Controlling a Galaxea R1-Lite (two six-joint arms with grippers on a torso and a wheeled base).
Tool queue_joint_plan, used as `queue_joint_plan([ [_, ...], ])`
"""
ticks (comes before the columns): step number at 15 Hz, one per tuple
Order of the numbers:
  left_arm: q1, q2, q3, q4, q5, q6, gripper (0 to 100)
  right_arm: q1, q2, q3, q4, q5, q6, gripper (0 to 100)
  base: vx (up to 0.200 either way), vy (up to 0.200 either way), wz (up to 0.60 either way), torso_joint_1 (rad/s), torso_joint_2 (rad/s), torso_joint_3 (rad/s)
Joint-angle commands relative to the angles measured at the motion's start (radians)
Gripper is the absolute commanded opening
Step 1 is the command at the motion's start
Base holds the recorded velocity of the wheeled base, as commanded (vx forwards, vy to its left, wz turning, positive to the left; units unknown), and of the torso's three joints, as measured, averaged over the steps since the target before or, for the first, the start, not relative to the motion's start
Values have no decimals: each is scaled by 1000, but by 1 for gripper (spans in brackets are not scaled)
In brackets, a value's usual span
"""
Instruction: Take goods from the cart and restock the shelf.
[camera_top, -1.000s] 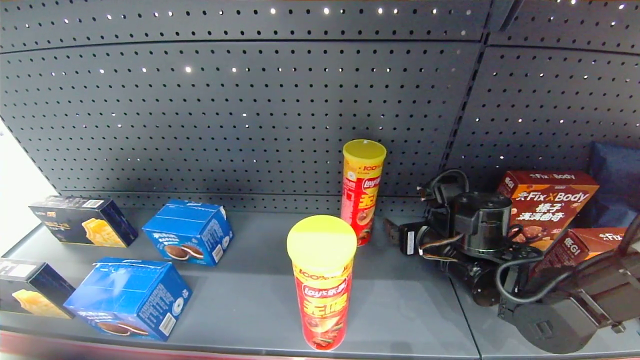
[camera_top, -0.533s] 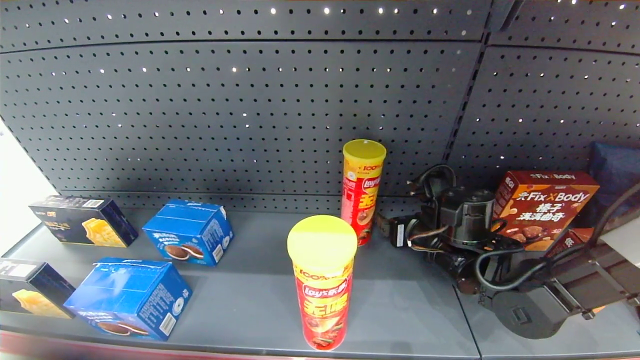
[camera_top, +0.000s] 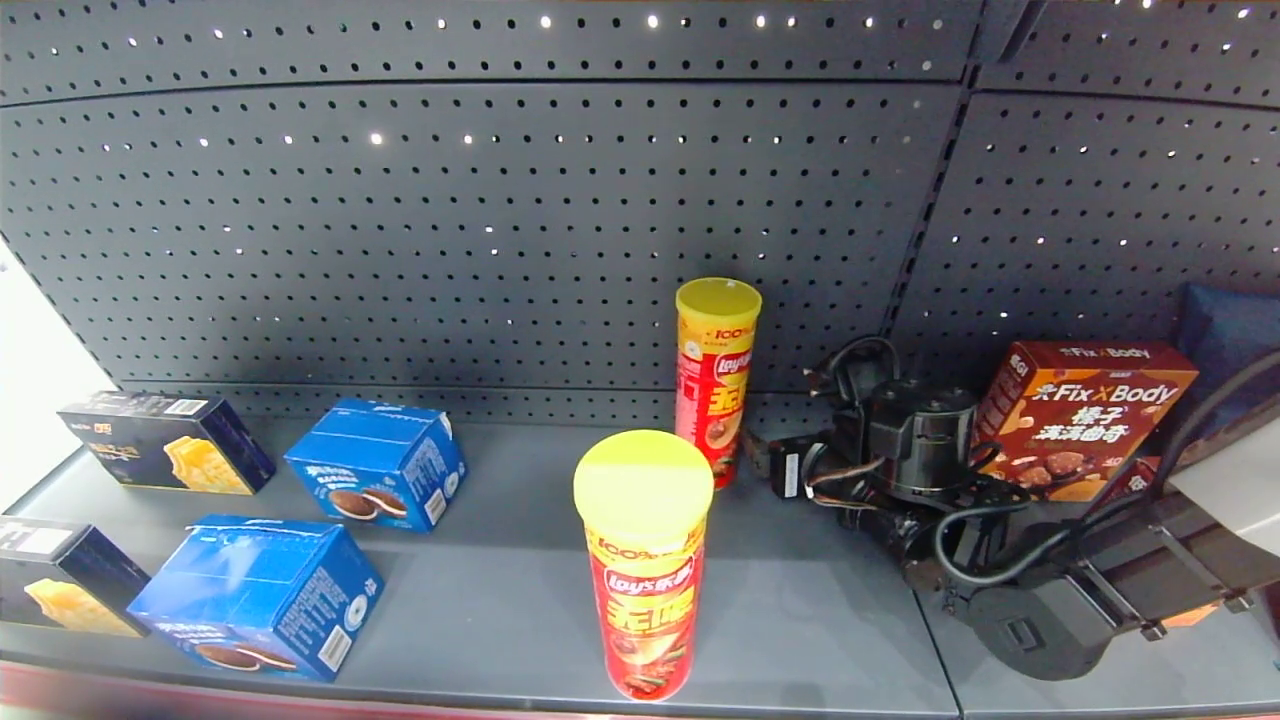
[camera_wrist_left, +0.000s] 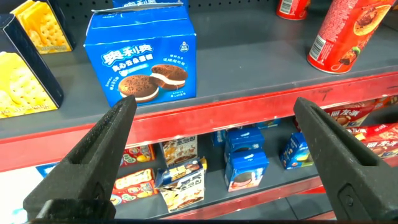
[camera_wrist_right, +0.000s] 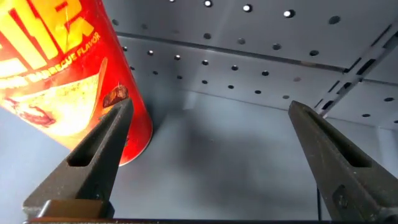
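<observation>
Two red chip cans with yellow lids stand on the grey shelf (camera_top: 480, 590): one at the back (camera_top: 714, 385) near the pegboard, one near the front edge (camera_top: 645, 570). My right gripper (camera_top: 760, 452) is low on the shelf just right of the back can. In the right wrist view this gripper (camera_wrist_right: 208, 109) is open, and the can (camera_wrist_right: 68, 81) lies outside the jaws against one finger (camera_wrist_right: 106, 149). My left gripper (camera_wrist_left: 214, 102) hangs open and holds nothing below the shelf's front edge, facing a blue cookie box (camera_wrist_left: 142, 56).
Two blue cookie boxes (camera_top: 378, 465) (camera_top: 262, 597) and two dark boxes with yellow crackers (camera_top: 165, 442) (camera_top: 60, 575) occupy the shelf's left part. Brown cookie boxes (camera_top: 1085, 410) stand behind the right arm. A lower shelf (camera_wrist_left: 249, 155) holds more goods.
My right arm has moved left towards the back can, and the can has shifted a little to the left. The front can and the boxes stay put.
</observation>
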Motion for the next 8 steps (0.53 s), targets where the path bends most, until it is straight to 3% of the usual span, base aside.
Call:
queue_joint_plan([
  [1, 0, 0, 0, 0, 0, -1, 100, 5, 3, 6, -12, 0, 0, 100, 0, 0, 0, 0, 0, 0],
  [8, 0, 0, 0, 0, 0, -1, 100, 39, 3, 19, -36, 1, 0, 100, 0, 0, 0, 0, 0, 0],
])
